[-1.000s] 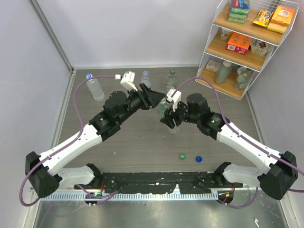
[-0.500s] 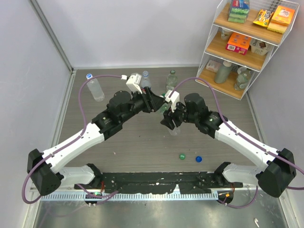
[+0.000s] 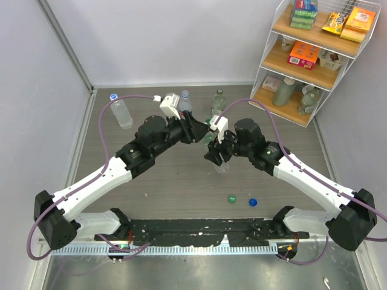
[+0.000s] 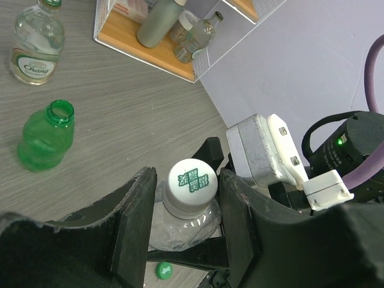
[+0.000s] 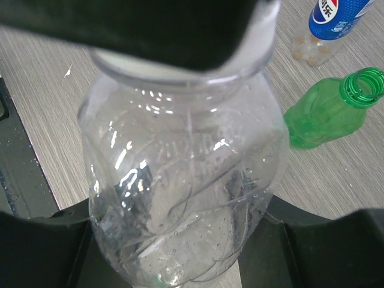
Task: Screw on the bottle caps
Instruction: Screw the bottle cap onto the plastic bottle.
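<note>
Grey table (image 3: 181, 181), left gripper (image 4: 187, 183) clasping cap (image 4: 192, 178) (clear bottle (image 4: 180, 225))

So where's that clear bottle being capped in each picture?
Top external: centre, the clear bottle gripped by the right pincer.
Left wrist: bottom centre, below the white cap.
Right wrist: fills the middle.
Shared landmark: the open green bottle, in both wrist views.

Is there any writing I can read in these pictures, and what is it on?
"Chang": label of the clear bottle at top left in the left wrist view.
Green Chinese characters, upside down, on the white cap atop the plain clear bottle: I cannot read them with certainty.
White Chinese characters on the cola bottle, on its blue label: cut off by the frame edge, unreadable.
Snack boxes on the shelf: print too small.
</note>
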Motion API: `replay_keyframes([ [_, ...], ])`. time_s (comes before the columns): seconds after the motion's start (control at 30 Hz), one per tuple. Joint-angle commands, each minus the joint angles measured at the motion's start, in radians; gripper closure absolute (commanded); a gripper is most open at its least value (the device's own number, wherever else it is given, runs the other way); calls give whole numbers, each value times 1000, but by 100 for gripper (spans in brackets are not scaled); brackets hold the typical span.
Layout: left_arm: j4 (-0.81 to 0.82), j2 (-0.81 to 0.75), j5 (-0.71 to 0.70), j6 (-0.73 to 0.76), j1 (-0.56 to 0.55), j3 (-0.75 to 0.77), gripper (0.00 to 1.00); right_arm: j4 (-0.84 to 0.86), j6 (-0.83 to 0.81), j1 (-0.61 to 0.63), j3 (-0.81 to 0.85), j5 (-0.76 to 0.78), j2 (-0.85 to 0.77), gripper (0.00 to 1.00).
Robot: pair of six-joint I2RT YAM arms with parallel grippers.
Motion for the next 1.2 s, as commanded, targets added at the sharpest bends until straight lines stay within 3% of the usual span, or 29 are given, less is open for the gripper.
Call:
replay_keyframes([
  [0.0, 15, -22, -17, 17, -5, 48, 50, 6, -11, 0, 46, -25, -7, 99],
  [0.47, -18, -22, -31, 28, -10, 64, 53, 0, -14, 2, 49, -41, 0, 99],
  [0.93, -35, -10, 1, 60, -16, 74, 69, -1, -11, 0, 53, -37, -4, 99],
  [1.07, -35, -23, 102, 91, -14, 55, 76, 0, -48, 0, 57, -102, -23, 99],
  [1.17, 7, -48, 269, 121, -13, 18, 78, 3, -109, -1, 55, -238, -63, 99],
])
